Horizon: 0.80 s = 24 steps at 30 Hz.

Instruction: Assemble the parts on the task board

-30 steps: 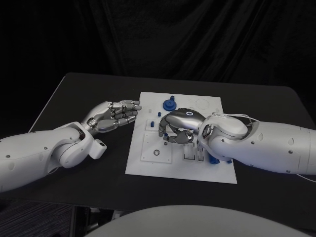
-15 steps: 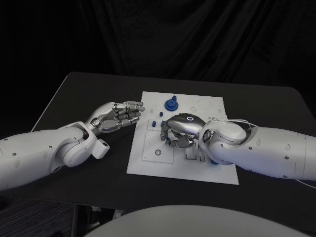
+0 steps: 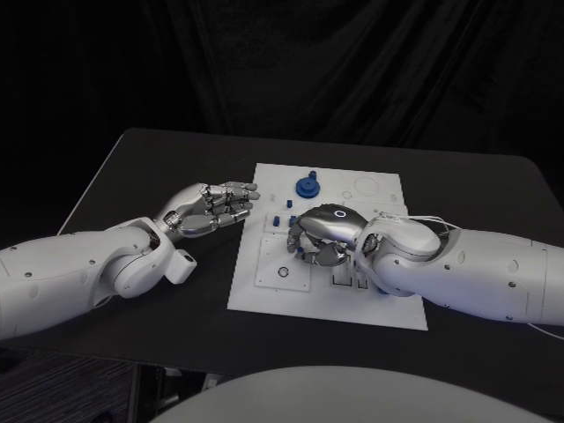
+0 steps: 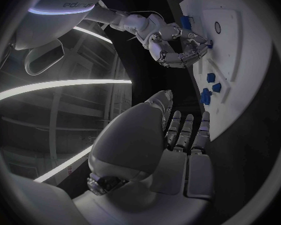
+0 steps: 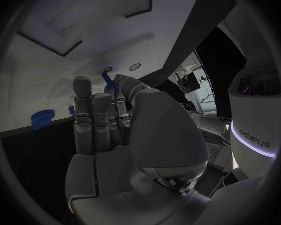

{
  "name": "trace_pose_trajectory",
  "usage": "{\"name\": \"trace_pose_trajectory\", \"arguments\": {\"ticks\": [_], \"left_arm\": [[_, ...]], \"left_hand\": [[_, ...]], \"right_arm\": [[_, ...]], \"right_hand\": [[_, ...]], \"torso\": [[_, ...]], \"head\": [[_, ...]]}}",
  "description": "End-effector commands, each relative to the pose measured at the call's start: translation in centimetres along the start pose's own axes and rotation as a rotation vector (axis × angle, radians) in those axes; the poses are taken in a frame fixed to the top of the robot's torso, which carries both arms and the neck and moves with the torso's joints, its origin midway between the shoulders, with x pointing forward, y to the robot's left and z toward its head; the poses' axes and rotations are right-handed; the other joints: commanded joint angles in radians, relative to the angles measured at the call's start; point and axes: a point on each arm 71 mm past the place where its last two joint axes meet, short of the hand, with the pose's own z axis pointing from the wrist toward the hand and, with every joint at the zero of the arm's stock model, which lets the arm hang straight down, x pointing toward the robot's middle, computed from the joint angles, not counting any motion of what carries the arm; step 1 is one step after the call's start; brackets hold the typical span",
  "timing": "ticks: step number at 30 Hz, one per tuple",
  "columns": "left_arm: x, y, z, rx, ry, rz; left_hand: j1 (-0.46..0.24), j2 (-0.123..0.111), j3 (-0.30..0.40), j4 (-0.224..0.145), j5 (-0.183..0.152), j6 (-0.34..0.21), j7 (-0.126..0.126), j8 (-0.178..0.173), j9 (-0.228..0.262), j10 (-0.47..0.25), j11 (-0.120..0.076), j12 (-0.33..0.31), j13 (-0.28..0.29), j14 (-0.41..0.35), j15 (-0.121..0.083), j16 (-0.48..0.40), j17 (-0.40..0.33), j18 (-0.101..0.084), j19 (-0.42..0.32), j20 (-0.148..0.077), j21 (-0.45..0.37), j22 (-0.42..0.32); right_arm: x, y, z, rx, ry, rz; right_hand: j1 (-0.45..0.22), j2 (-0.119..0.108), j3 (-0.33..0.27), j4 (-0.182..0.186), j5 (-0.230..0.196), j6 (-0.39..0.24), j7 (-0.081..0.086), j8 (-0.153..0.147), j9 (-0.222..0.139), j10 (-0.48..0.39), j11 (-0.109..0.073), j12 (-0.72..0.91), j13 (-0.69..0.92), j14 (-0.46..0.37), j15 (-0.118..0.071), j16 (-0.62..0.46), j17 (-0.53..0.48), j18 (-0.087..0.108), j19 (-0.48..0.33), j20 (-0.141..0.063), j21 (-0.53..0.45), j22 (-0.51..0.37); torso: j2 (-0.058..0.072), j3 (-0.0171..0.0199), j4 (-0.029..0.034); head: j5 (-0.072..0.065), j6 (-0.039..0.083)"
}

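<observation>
One white task board [image 3: 263, 295] lies mid-table on the black table [image 3: 143, 167]. Right hand [image 3: 318, 236] is down over the board's centre, fingers curled; the right wrist view shows a small blue peg [image 5: 107, 78] pinched at the fingertips, just over the board face. Left hand [image 3: 210, 206] hovers just beside the board's left edge, palm toward it, fingers loosely bent and apart, holding nothing. Blue parts counted in the head view: one round gear-like piece [image 3: 307, 186] near the far edge, three small pieces [image 3: 278, 220] just left of the right hand. Left wrist view shows three blue pieces clustered [image 4: 209, 87] near the board's edge; others partly hidden by the right hand.
</observation>
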Motion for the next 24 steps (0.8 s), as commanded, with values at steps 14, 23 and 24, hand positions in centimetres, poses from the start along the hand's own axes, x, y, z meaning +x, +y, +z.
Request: {"name": "trace_pose_trajectory", "arguments": {"ticks": [14,23,24], "left_arm": [[0.26,0.17,-0.01,-0.003,0.01,-0.019],[0.33,0.29,-0.02,-0.009,0.012,-0.022],[0.34,0.31,-0.03,-0.01,0.013,-0.022]], "left_hand": [[0.001,0.008,0.001,-0.003,-0.001,-0.005,0.0,0.005,-0.001,-0.008,-0.003,-0.002,-0.001,-0.002,0.006,0.007,0.001,-0.021,0.005,-0.001,0.004,-0.001],[0.001,0.008,0.001,-0.003,-0.001,-0.005,0.0,0.005,-0.001,-0.008,-0.003,-0.002,-0.001,-0.002,0.006,0.007,0.001,-0.021,0.005,-0.001,0.004,-0.001],[0.001,0.008,0.001,-0.003,-0.001,-0.005,0.0,0.005,-0.001,-0.008,-0.003,-0.002,-0.001,-0.002,0.006,0.007,0.001,-0.021,0.005,-0.001,0.004,-0.001]], "right_arm": [[0.62,-0.04,-0.42,0.013,0.029,0.0],[0.68,-0.08,-0.51,0.016,0.032,0.001],[0.69,-0.08,-0.52,0.016,0.033,0.001]], "right_hand": [[-0.005,-0.003,-0.003,-0.004,-0.012,-0.01,0.001,-0.007,0.004,0.023,-0.012,-0.003,0.001,0.009,-0.001,0.001,-0.003,-0.002,0.007,-0.002,0.001,0.049],[-0.006,-0.003,-0.004,-0.003,-0.015,-0.011,0.001,-0.008,0.004,0.023,-0.012,-0.004,0.001,0.01,-0.001,0.001,-0.003,-0.002,0.007,-0.002,0.002,0.049],[-0.006,-0.003,-0.004,-0.003,-0.015,-0.011,0.001,-0.008,0.004,0.023,-0.012,-0.004,0.001,0.01,-0.001,0.001,-0.003,-0.002,0.007,-0.002,0.002,0.049]], "torso": [[-0.002,-0.0006,-0.0028],[-0.001,-0.0009,-0.0021],[-0.001,-0.0009,-0.0025]], "head": [[0.007,0.0],[0.009,0.0],[0.009,0.0]]}}
